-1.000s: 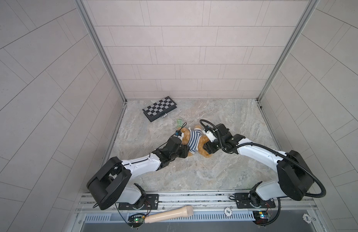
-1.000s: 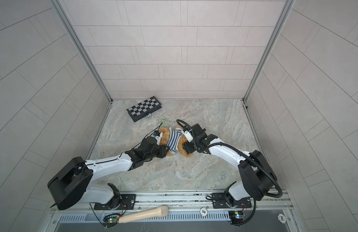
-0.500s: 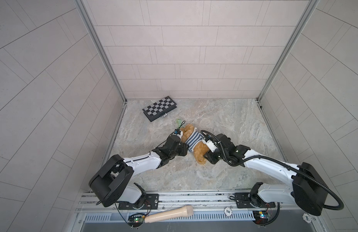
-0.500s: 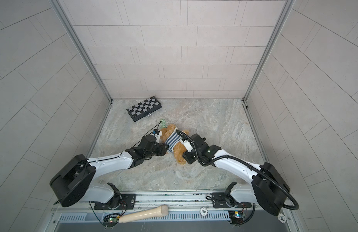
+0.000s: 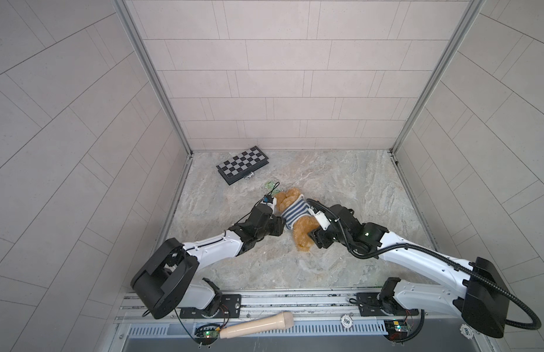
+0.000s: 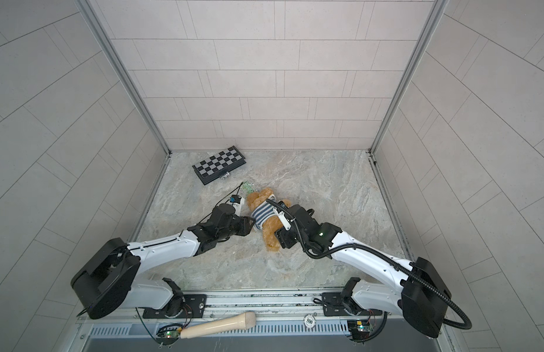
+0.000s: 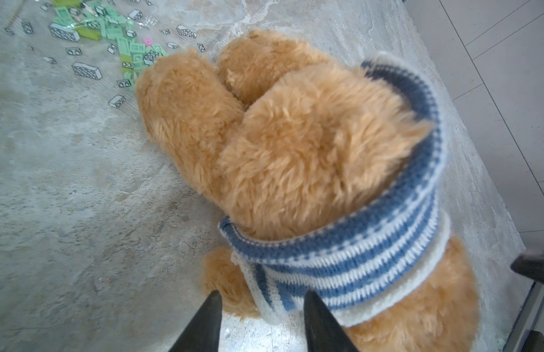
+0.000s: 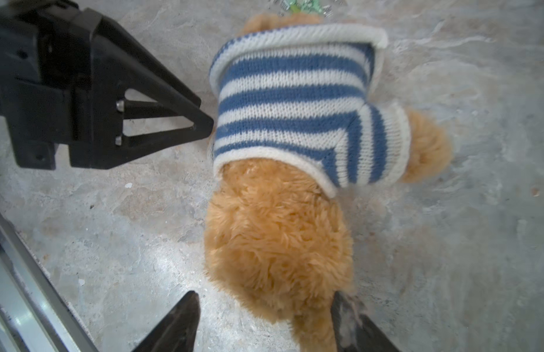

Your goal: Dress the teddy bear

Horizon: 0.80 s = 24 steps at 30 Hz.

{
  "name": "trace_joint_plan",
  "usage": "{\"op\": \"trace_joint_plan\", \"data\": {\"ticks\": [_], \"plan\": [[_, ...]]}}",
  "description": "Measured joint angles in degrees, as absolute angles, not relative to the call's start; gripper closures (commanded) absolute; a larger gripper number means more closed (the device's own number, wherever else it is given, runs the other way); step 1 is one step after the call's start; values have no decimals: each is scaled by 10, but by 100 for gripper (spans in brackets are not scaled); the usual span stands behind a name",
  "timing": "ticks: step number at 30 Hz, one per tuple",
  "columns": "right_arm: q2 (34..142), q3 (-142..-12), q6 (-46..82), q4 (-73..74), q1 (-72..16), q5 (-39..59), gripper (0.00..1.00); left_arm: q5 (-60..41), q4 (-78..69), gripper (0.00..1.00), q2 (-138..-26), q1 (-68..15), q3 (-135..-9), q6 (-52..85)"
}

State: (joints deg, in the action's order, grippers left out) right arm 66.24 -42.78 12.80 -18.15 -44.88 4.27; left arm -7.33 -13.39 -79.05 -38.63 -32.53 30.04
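Teddy bear [image 5: 304,231] flat on the marble table [image 5: 341,183] near the middle, in both top views, legs toward the back wall, head toward the front rail. Wears a blue-and-white striped sweater [image 8: 289,100] over the torso, 1 arm out through a sleeve; lower body bare fur. Left gripper [image 7: 261,300] at the sweater's sleeve: 2 fingers [image 7: 209,317] partly apart, straddling the hem and the furry limb beside it; cannot tell whether pinching or only flanking. Right gripper [image 8: 264,304] at the bear's head: fingers [image 8: 182,320] spread wide, 1 brushing the head fur, the other clear of it, nothing clamped. Clear bag of green bricks [image 7: 112,36] just beside the legs. Chessboard [image 5: 242,164] near the back left corner, well apart from the bear.
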Motion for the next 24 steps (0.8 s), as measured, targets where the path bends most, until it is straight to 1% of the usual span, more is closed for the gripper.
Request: {"op": "trace_joint_plan", "data": {"ticks": [4,7,8,14,19,24], "plan": [[696,-435,114,-173,-448,30,27,-73,-134,53,-790,-387,-322,304],[736,-435,107,-165,-448,32,29,-70,-130,53,-790,-390,-317,307],[748,-435,106,-163,-448,31,32,-68,-129,53,-790,-391,-315,310],[796,-452,101,-158,-448,29,62,-63,-130,52,-804,-395,-315,317],[813,-472,107,-166,-448,28,79,-59,-125,51,-836,-400,-326,322],[813,-472,112,-166,-448,28,94,-44,-123,54,-847,-406,-333,326]]}}
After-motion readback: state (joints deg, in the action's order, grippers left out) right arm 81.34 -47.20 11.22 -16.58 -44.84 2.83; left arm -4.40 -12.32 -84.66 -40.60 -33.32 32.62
